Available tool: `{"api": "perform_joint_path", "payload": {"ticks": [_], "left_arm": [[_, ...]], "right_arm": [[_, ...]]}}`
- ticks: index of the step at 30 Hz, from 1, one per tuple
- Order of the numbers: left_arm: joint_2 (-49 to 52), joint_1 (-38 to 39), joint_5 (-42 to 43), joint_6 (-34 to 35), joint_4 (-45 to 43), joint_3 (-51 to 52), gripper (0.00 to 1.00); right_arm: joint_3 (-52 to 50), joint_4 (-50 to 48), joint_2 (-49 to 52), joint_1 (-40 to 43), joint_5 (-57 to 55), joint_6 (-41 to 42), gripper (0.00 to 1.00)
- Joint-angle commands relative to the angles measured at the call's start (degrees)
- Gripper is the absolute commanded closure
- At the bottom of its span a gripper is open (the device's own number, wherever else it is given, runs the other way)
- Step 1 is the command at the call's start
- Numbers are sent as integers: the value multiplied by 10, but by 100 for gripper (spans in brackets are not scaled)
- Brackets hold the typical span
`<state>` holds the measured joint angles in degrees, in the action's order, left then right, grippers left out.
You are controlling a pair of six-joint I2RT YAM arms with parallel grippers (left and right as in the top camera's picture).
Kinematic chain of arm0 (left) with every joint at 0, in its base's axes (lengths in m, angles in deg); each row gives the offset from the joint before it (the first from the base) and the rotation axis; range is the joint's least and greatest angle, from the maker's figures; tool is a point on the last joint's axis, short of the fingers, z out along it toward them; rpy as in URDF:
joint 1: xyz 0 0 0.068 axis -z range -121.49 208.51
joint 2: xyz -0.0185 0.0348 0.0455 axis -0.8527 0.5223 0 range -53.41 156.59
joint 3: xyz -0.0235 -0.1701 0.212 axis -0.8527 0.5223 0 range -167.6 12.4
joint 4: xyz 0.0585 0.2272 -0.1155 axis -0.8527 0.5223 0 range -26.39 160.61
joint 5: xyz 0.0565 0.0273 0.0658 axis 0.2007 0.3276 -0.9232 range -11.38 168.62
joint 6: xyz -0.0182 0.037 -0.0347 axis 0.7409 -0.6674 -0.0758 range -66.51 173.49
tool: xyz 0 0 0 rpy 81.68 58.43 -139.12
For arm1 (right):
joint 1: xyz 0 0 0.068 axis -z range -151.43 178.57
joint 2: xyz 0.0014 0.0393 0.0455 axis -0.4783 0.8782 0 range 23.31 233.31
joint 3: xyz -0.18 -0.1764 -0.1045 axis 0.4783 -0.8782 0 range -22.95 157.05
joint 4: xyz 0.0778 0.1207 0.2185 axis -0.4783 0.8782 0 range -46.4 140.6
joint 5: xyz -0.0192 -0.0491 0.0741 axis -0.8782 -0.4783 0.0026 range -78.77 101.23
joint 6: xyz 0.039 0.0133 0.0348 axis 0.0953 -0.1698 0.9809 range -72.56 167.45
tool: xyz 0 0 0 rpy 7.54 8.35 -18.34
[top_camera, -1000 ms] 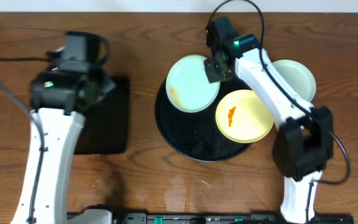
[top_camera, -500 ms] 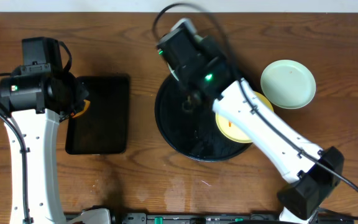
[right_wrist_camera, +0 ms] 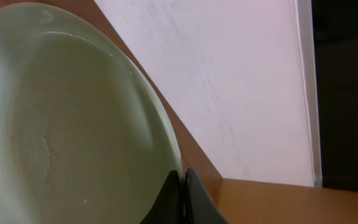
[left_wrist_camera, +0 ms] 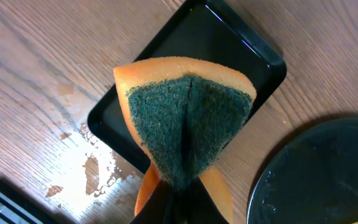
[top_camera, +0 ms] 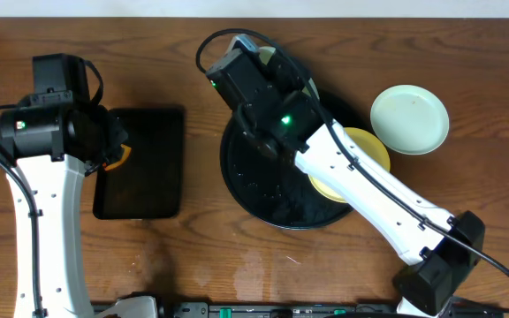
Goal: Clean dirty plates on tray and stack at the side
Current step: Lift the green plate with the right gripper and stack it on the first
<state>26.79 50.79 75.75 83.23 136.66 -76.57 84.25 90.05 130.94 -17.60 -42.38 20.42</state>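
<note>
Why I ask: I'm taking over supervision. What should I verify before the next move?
1. The left gripper is shut on the sponge: ok.
2. The right gripper pinches the rim of the mint plate: ok.
3. Smear on that plate located: cannot tell.
4. The yellow plate lies on the round tray: ok.
5. The side plate sits off the tray: ok.

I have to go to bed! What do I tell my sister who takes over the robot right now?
Left gripper: shut on the sponge, near the small black tray.
Right gripper: shut on a green plate by its rim, lifted over the round tray.
Done: the other green plate sits on the table beside that tray.
Left: wipe the held plate, then the yellow plate on the tray; stack both.
</note>
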Motion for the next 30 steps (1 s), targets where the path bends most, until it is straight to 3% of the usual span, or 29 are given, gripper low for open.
{"api": "perform_joint_path", "payload": {"ticks": [1,7,15,22,30], "left_arm": [[1,-3,4,-8,0,0,93],[1,-3,10,-8,0,0,93],[1,-3,10,-8,0,0,92],[5,-3,10,-8,0,0,93],[11,-3,10,-5,0,0,93]], "right_arm": [[8,9,-4,30,49,41,99],[8,32,-4,132,269,136,99],[8,92,-4,400,575,287,99],[-29,125,-3,582,631,290,99],[-151,31,-3,661,631,328,99]]}}
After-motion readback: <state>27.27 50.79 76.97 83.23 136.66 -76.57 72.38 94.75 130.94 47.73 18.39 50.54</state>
